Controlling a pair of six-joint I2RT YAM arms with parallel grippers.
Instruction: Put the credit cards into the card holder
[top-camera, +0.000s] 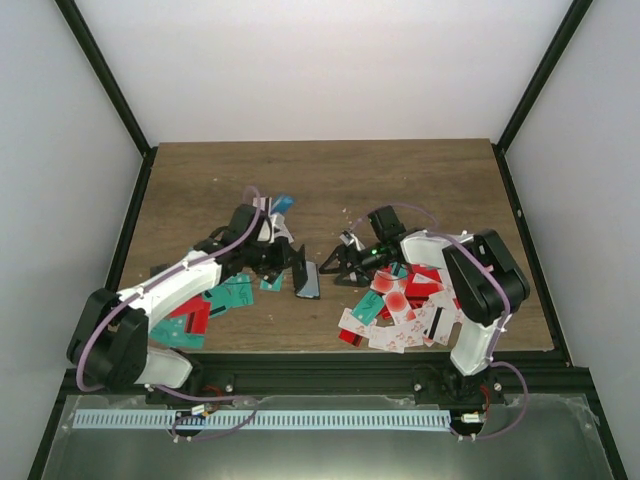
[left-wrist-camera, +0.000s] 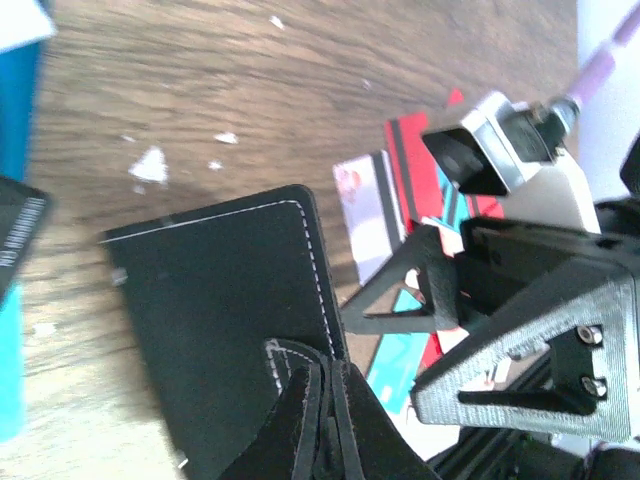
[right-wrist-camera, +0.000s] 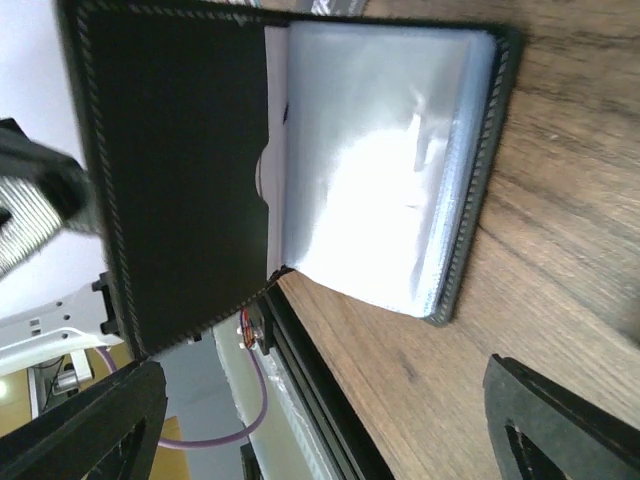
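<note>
The black card holder (top-camera: 306, 280) stands open on the table between the two grippers. My left gripper (top-camera: 287, 262) is shut on its cover; in the left wrist view the fingertips (left-wrist-camera: 330, 420) pinch the black stitched flap (left-wrist-camera: 220, 330). My right gripper (top-camera: 345, 265) is open and empty, facing the holder's inside. In the right wrist view the holder (right-wrist-camera: 170, 170) shows its pale clear sleeves (right-wrist-camera: 380, 150), with my right gripper (right-wrist-camera: 325, 430) a little short of them. Credit cards lie in a red and white pile (top-camera: 400, 305) and a teal pile (top-camera: 235, 292).
A blue card (top-camera: 283, 203) lies behind the left gripper. Red, white and teal cards (left-wrist-camera: 375, 215) lie under the right gripper in the left wrist view. The table's front edge (top-camera: 300, 350) is just below the piles.
</note>
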